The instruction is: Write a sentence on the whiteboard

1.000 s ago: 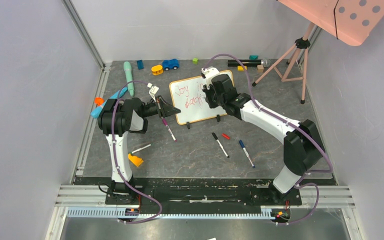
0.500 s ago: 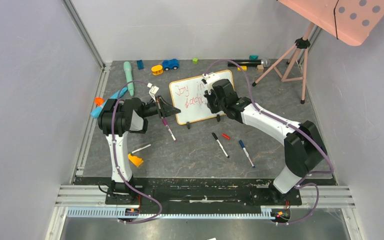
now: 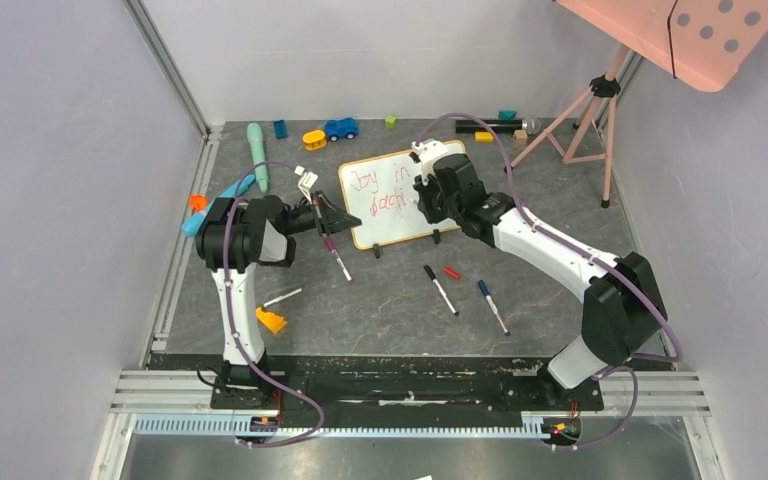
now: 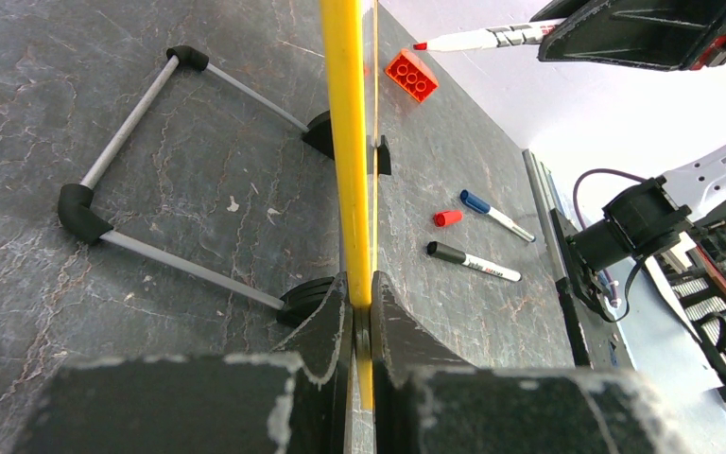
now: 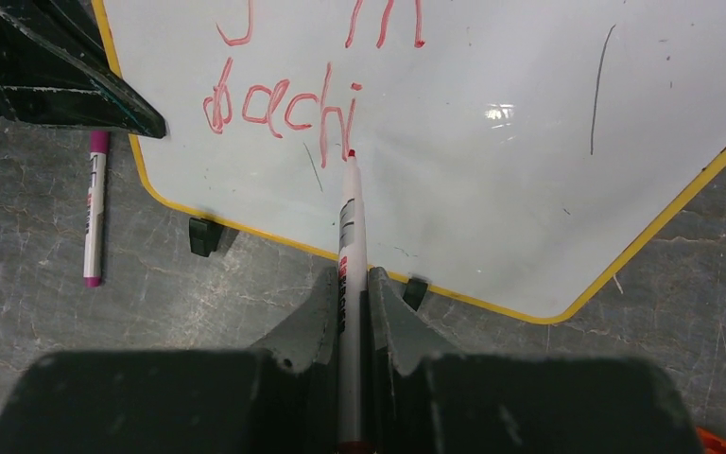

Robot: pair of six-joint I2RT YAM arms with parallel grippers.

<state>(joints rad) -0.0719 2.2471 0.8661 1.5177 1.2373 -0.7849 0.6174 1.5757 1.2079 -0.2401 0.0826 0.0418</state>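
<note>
The whiteboard (image 3: 400,200) stands on its black clip feet in the far middle of the table, face towards the near edge. Its long axis runs left to right, with the right end a little closer to the far edge.

The left gripper (image 4: 361,305) is clamped on the board's yellow-framed left edge (image 4: 345,142). The right gripper (image 5: 350,284) is closed around a red marker (image 5: 348,227). The marker's long axis points at the board, and its tip is just off the surface near the foot of the last letter.

The sentence (image 5: 288,109) reads "Joy in" above "dachi" in red. A pink-capped marker (image 5: 95,213) lies on the table near the board's lower left corner.
</note>
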